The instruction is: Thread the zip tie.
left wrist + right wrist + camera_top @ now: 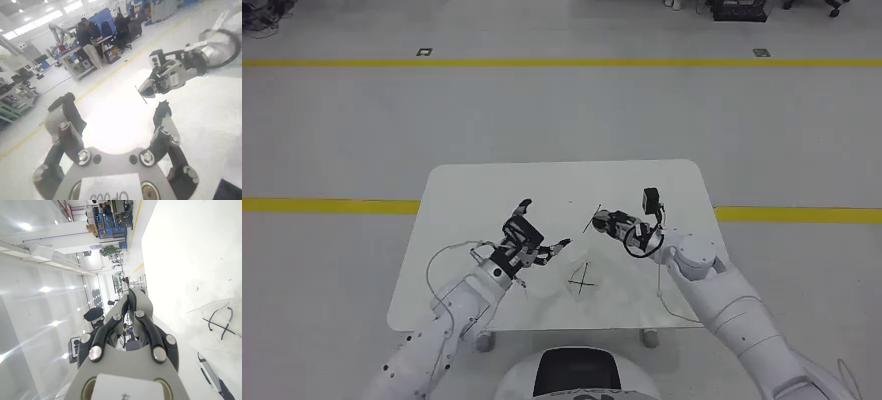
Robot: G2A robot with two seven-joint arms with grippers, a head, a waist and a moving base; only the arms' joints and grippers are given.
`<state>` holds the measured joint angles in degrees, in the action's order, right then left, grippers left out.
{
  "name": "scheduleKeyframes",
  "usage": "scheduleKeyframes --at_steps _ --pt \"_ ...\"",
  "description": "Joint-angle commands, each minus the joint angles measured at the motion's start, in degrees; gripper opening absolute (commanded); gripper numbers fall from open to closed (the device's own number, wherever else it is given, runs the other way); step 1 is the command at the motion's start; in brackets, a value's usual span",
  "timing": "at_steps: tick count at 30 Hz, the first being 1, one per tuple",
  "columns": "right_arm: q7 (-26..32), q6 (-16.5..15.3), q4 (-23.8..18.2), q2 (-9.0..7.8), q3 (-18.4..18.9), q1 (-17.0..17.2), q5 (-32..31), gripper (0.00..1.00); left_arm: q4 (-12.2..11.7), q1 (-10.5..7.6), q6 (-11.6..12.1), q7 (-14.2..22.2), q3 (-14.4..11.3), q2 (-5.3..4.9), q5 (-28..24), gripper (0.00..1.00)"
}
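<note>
A thin black zip tie (590,221) sticks out of my right gripper (601,218), which is shut on it above the middle of the white table (642,180). In the left wrist view the same zip tie (141,95) pokes down from the right gripper (145,91), just beyond my left gripper's fingertips (163,110). My left gripper (542,226) hangs open with nothing in it, a short way to the left of the tie. In the right wrist view the right gripper (130,294) has its fingers pressed together.
Three more black zip ties (582,281) lie crossed near the table's front edge, on a clear plastic sheet (208,311). A cable (437,262) loops beside the left arm.
</note>
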<state>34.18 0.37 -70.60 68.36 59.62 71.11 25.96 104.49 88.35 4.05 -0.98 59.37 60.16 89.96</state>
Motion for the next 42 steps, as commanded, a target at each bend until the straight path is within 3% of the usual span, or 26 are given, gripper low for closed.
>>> scheduleKeyframes --at_steps 1,2,4,5,13,15,17,21,26,32,35,38,41,42 --pt "0.39 0.82 0.11 0.08 -0.15 -0.18 0.09 0.0 -0.86 -4.26 -3.4 2.07 -5.5 -3.36 0.0 1.0" --pt "0.99 1.52 0.3 0.17 -0.37 -0.34 0.41 0.0 -1.56 -7.48 -5.29 2.65 -9.59 -5.49 0.0 1.0" --pt "1.69 2.69 0.88 0.32 -0.6 -0.95 0.92 0.0 -3.17 -13.0 -8.83 3.16 -17.09 -8.67 0.0 1.0" --pt "1.22 2.67 1.08 0.38 -0.54 -1.02 1.16 0.0 -3.47 -13.91 -9.85 3.21 -18.35 -9.14 0.0 1.0" --pt "1.03 2.66 1.07 0.39 -0.52 -0.95 1.15 0.0 -4.21 -14.39 -9.73 4.01 -18.59 -9.25 0.0 1.0" --pt "0.87 3.08 0.85 0.44 -0.5 -0.71 1.42 0.0 -4.56 -16.52 -8.8 5.1 -20.56 -9.77 0.0 1.0" --pt "1.63 3.66 1.13 0.44 -0.27 -0.9 1.75 0.0 -4.75 -19.3 -6.23 5.47 -23.38 -10.72 0.0 1.0" --pt "2.67 5.73 1.74 0.58 -0.52 -1.71 1.79 0.0 -4.62 -25.42 -7.82 7.75 -30.72 -12.97 0.0 1.0" --pt "4.21 8.76 2.97 1.01 -1.29 -2.92 3.53 0.0 -4.05 -33.63 -9.04 6.53 -41.85 -15.07 0.0 1.0" --pt "4.21 8.76 2.97 1.01 -1.29 -2.92 3.53 0.0 -4.05 -33.63 -9.04 6.53 -41.85 -15.07 0.0 1.0" --pt "2.67 9.68 2.1 1.11 -1.76 -2.57 2.69 0.0 -4.47 -34.43 -7.6 6.69 -42.38 -14.96 0.0 1.0" --pt "2.19 11.18 1.18 1.31 -2.29 -2.7 2.6 0.0 -4.43 -37.4 -7.32 8.16 -45.18 -15.03 0.0 1.0" --pt "2.3 12.24 0.78 1.56 -2.97 -3.03 2.65 0.0 -4.2 -41.19 -8.6 10.34 -49.63 -15.03 0.0 1.0" --pt "2.32 12.5 0.77 1.66 -3.23 -3.2 2.65 0.0 -4.0 -41.63 -8.27 11.09 -49.63 -14.95 0.0 1.0"
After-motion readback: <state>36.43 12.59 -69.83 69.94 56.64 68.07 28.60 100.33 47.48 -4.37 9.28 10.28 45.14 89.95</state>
